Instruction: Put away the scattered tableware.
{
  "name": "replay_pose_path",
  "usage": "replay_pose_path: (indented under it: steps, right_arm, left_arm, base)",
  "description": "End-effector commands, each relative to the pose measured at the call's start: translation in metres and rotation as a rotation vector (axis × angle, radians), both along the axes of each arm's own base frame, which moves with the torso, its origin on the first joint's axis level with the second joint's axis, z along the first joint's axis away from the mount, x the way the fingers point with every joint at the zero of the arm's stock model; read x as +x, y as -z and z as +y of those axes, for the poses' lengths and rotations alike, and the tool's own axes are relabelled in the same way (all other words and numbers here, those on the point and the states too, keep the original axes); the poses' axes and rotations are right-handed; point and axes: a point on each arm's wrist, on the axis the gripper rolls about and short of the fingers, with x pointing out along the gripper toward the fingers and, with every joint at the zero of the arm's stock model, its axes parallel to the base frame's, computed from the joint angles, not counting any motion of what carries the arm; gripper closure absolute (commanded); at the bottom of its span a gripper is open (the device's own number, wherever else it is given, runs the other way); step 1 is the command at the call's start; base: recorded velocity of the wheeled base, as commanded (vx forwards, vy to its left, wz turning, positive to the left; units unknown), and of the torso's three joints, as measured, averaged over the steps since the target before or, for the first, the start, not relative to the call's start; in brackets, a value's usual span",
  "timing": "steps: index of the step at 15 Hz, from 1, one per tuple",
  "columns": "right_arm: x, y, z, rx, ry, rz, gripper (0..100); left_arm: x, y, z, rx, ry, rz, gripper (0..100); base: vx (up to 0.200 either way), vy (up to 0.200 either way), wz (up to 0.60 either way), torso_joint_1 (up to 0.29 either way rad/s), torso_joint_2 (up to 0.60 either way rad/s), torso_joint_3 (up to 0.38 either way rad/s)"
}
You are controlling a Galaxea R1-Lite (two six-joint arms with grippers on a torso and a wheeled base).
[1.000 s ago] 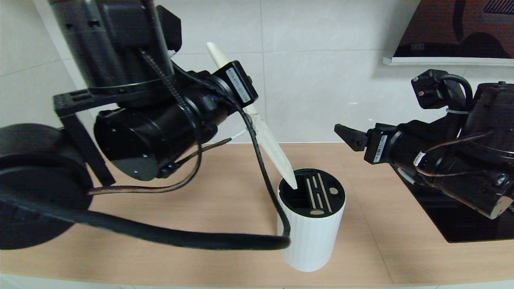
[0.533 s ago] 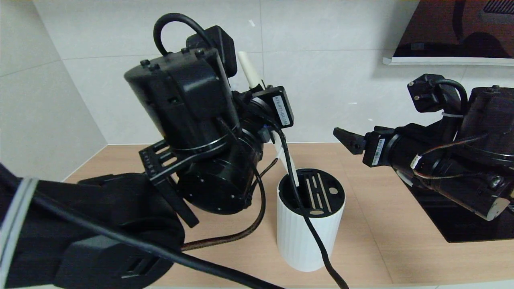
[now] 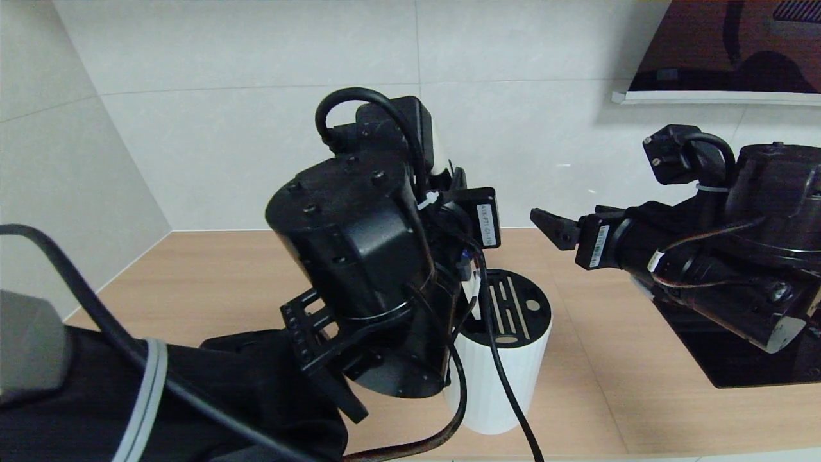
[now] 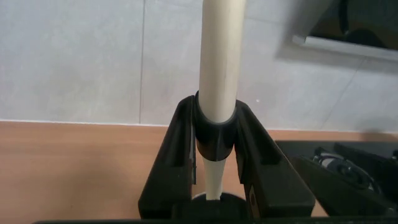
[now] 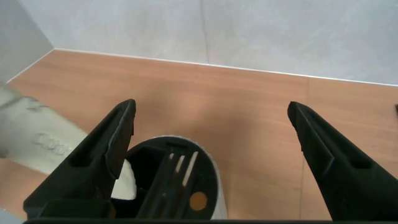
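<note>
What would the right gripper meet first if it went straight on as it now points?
Likely nothing near: the right gripper aims over the holder toward counter, then the wall; the left gripper sits close aside, depth unclear.

left gripper [image 4: 215, 119]: clamped round a cream handle [image 4: 221, 56], handle upright | wooden counter [image 4: 74, 162]: behind the handle | black stovetop [image 4: 348, 171]: behind the handle, off to one side

This is a kitchen. A wood-look surface [image 3: 211, 269] meets a wall [image 3: 192, 128] of large pale tiles. A black glass cooktop [image 3: 737, 369] is set into the surface at the right, with a hood [image 3: 725, 58] above it. A white cutlery holder [image 3: 529, 366] stands on the surface.
</note>
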Motion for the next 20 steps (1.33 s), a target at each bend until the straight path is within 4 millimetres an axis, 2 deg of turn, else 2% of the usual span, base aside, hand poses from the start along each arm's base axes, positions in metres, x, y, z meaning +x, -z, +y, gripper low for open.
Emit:
replay_pose_path:
  steps: [1,12,18,20]
  right_arm:
    - [0.001,0.001,0.001,-0.002,0.000,0.003,0]
    - [0.002,0.004,0.001,-0.009,0.001,0.010,0]
    - [0.002,0.004,0.001,-0.009,0.003,0.010,0]
    - [0.002,0.004,0.001,-0.011,0.003,0.010,0]
  left_arm:
    - [0.002,0.007,-0.004,0.015,0.002,0.011,100]
    - [0.005,0.046,-0.025,0.086,0.026,0.073,100]
    - [0.009,0.082,-0.041,0.146,0.038,0.127,100]
    - [0.009,0.085,-0.041,0.155,0.036,0.131,100]
  base:
    - [0.000,0.000,0.00,0.000,0.00,0.000]
    - [0.000,0.000,0.00,0.000,0.00,0.000]
    - [0.000,0.000,0.00,0.000,0.00,0.000]
    - [0.000,0.000,0.00,0.000,0.00,0.000]
